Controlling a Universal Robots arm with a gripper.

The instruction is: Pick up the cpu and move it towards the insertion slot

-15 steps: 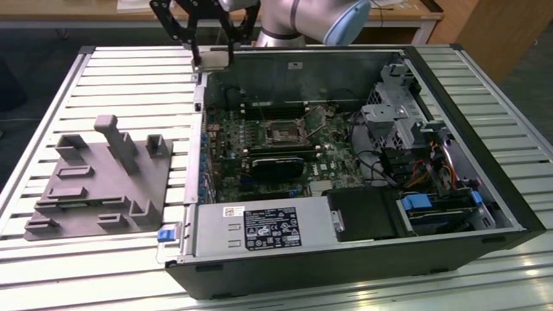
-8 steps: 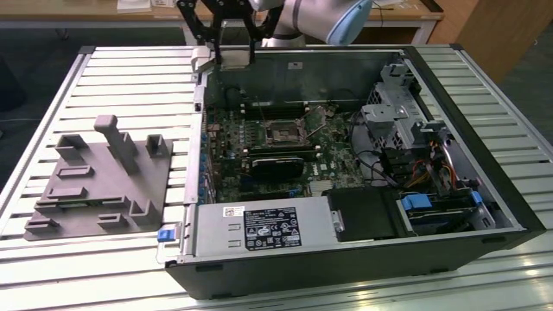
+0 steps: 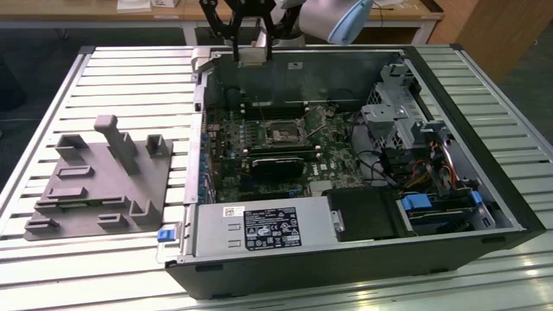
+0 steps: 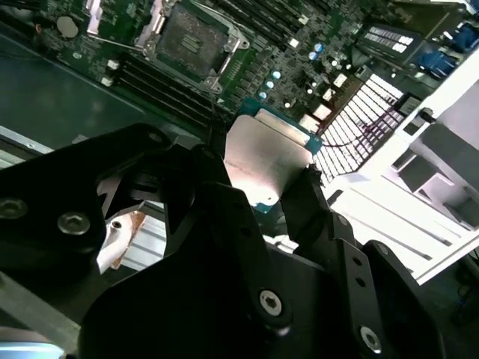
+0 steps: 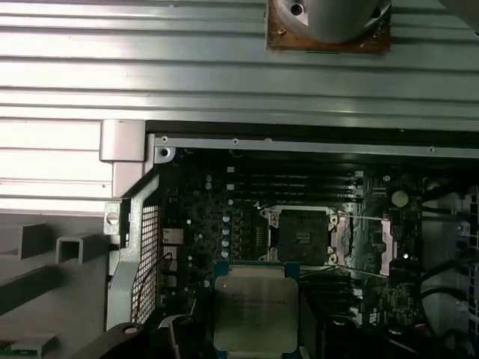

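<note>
On the exterior view's left we see the grey tray (image 3: 95, 188) on the surface (image 3: 129, 84). Further right, our end effector (image 3: 248, 55) grips the cpu (image 5: 251, 308), raised above the case's rim, apart from the insertion slot (image 3: 283, 135).

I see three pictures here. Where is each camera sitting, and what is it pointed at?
Exterior view: off the arm, looking down at the open computer case on the slatted table; the gripper hangs over the case's far edge.
First wrist view: on the arm, looking down at the insertion slot, with the cpu in front.
Second wrist view: on the arm, looking past the dark fingers clamping the cpu.
Both wrist views share the cpu and the slot.
</note>
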